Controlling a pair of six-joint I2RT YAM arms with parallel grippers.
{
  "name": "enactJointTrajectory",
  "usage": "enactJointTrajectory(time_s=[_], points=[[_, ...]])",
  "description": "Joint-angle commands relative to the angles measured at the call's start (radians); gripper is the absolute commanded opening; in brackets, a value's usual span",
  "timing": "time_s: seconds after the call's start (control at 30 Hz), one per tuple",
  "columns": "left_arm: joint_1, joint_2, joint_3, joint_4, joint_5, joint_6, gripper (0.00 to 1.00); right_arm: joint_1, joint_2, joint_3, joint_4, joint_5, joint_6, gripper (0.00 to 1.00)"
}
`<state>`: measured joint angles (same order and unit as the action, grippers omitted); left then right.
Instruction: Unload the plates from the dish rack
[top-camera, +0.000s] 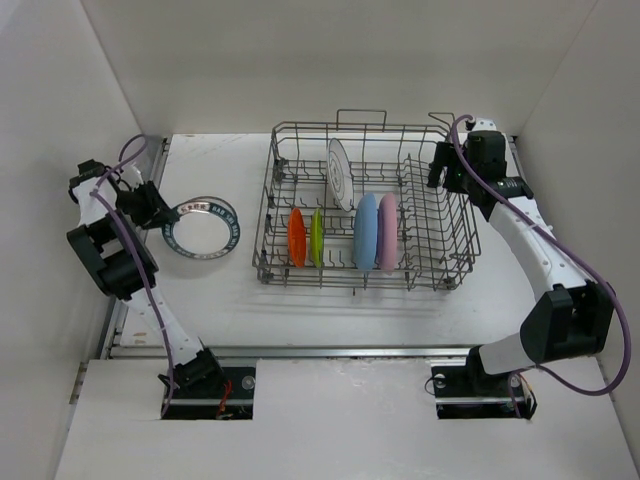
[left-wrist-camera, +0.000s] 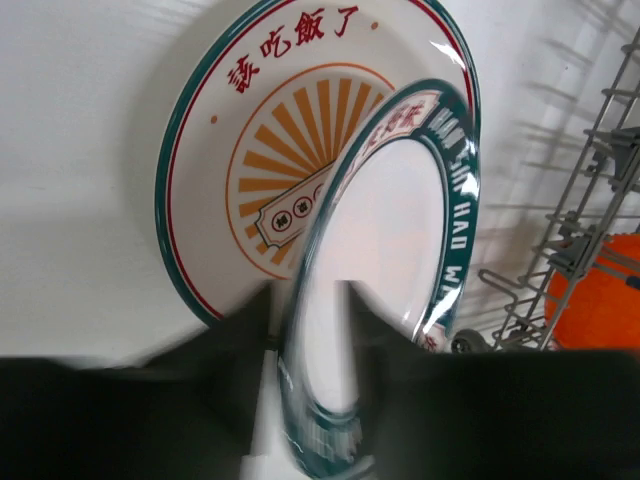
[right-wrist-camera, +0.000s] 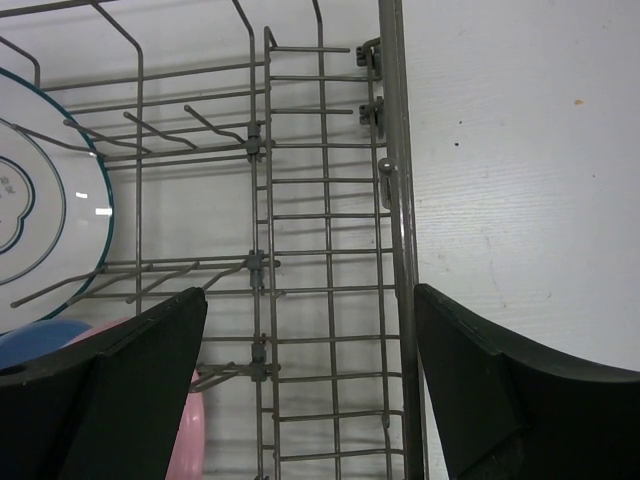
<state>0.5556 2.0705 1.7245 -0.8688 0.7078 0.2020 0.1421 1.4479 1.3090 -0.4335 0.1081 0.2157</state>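
The tabletop (top-camera: 330, 310) carries the grey wire dish rack (top-camera: 360, 283) at centre. Standing in it are light-blue (top-camera: 365, 232) and pink (top-camera: 388, 232) plates, a white patterned plate (top-camera: 340, 175), and small orange (top-camera: 297, 238) and lime-green (top-camera: 317, 237) plates. Left of the rack, the left gripper (left-wrist-camera: 305, 300) clamps a tilted teal-rimmed plate (left-wrist-camera: 400, 250) over a flat sunburst plate (left-wrist-camera: 250, 160). The right gripper (right-wrist-camera: 310, 310) is spread wide over the rack's right side.

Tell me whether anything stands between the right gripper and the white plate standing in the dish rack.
No plate does. The open right gripper hovers over the right rim of the dish rack; only wire tines lie between it and the white plate.
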Motion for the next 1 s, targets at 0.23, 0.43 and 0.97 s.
enactJointTrajectory(time_s=[0.23,0.43,0.97], points=[[-0.016,-0.007,0.024,-0.015,-0.119,0.042,1.00,-0.007,0.005,-0.016,0.021,-0.033,-0.032,0.89],[-0.060,-0.085,0.014,0.004,-0.247,0.042,1.00,-0.007,-0.014,-0.027,0.012,0.001,-0.041,0.89],[-0.443,-0.247,0.543,0.006,-0.084,0.028,1.00,-0.007,-0.033,-0.025,0.001,0.001,-0.021,0.89]])
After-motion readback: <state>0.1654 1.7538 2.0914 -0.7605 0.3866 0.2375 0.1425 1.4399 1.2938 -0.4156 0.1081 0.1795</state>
